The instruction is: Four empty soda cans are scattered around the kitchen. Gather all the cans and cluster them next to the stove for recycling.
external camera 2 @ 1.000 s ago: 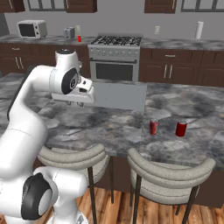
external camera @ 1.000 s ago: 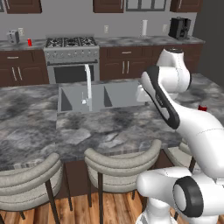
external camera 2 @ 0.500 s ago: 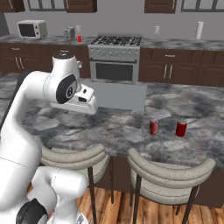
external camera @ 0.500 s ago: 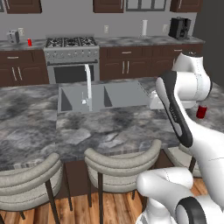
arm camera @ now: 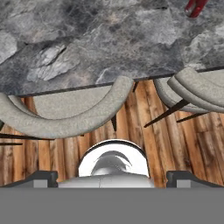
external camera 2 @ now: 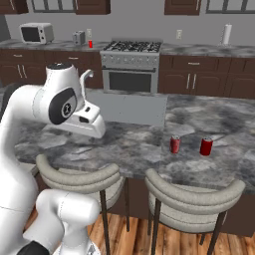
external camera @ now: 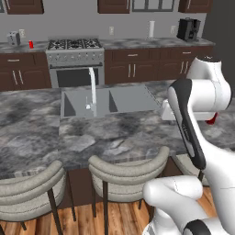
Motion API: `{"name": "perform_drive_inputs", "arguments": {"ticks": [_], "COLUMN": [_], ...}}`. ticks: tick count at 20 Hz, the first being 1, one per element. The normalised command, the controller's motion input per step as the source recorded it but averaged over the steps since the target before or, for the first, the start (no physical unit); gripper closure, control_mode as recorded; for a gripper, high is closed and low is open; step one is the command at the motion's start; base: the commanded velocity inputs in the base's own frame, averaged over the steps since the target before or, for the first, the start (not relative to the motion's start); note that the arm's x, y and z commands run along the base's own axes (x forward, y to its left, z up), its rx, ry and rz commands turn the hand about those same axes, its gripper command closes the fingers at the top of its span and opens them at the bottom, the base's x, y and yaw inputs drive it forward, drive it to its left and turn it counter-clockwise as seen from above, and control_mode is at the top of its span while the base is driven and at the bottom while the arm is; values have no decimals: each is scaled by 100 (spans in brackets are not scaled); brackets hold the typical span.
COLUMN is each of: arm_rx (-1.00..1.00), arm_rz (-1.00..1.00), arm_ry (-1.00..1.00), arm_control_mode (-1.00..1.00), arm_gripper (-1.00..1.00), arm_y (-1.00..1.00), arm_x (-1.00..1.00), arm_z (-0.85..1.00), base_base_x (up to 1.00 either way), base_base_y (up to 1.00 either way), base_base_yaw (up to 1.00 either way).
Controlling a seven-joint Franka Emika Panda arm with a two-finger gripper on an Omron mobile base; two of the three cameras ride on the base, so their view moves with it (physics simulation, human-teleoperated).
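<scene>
red can [arm camera: 195,7] cut by top edge, another can [external camera: 212,120] behind arm

Island counter [external camera 2: 124,144]: grey marbled stone top, double sink [external camera: 108,102] sunk into it with a white faucet [external camera: 92,87] at the near rim of the sink. Two red soda cans [external camera 2: 175,144] [external camera 2: 206,146] stand upright on the island, near its stool-side edge, close together but apart, on bare stone.

Back counter [external camera 2: 199,50]: same stone, runs along the wall on both sides of the stove [external camera 2: 131,66]. On it: a red can [external camera 2: 90,44] upright left of the stove, just beside the toaster [external camera 2: 78,37]; microwave [external camera 2: 37,33] farther left; paper towel roll [external camera 2: 226,35] right of the stove; coffee machine [external camera: 188,29] near the right end.
</scene>
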Motion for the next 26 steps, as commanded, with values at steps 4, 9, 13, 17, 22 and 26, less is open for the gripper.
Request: {"name": "perform_drive_inputs", "arguments": {"ticks": [4,9,13,17,22,26], "arm_rx": [0,0,0,0,0,0], "arm_rz": [-4,0,0,0,0,0], "arm_ry": [0,1,0,0,0,0], "arm_control_mode": [-100,-100,-100,-100,-100,-100], "arm_gripper": [-100,-100,-100,-100,-100,-100], "arm_y": [0,-1,0,0,0,0], "arm_x": [-60,-32,-3,0,0,0], "arm_z": [30,19,0,0,0,0], "base_base_x": [0,0,0,0,0,0], "base_base_y": [0,0,0,0,0,0], "base_base_yaw": [0,0,0,0,0,0]}}
